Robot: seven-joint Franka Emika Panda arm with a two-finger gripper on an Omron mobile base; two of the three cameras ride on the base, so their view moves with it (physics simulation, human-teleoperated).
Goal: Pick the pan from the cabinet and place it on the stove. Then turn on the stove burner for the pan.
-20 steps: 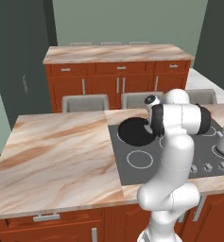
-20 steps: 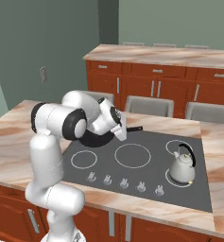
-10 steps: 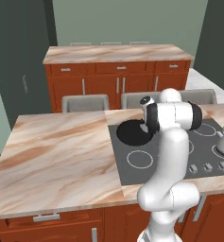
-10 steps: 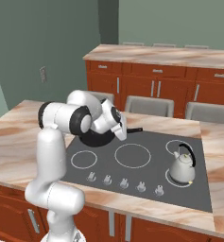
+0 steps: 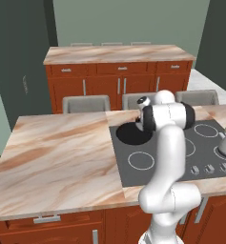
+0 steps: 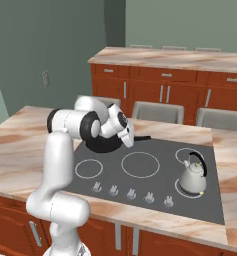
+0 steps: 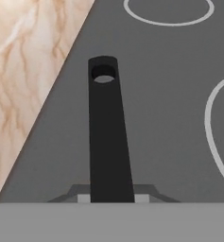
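On the marble bench point(image 5: 62, 162) we see the stove point(image 6: 155, 187) set flush into its top, and the first half of the job looks done to us: the pan point(image 6: 102, 145) sits on the glass at the rear burner nearest the bench's bare stretch, its dark round body partly behind the arm in both base views. We cannot tell from these frames whether it rests fully flat on the ring.

A silver kettle point(image 6: 192, 175) stands on a ring at the opposite side, well apart from the pan.

Along the front edge runs the row of knobs point(image 6: 131, 194), all untouched as far as we can judge; turning the one for the pan's burner is what remains, and we judge that the arm must first let go and swing forward to reach it.

The pan's handle point(image 7: 107, 137) runs straight away from the hand camera, over the dark glass. The pincer point(image 6: 127, 136) is nearly closed on that handle, gripping it near the body end.
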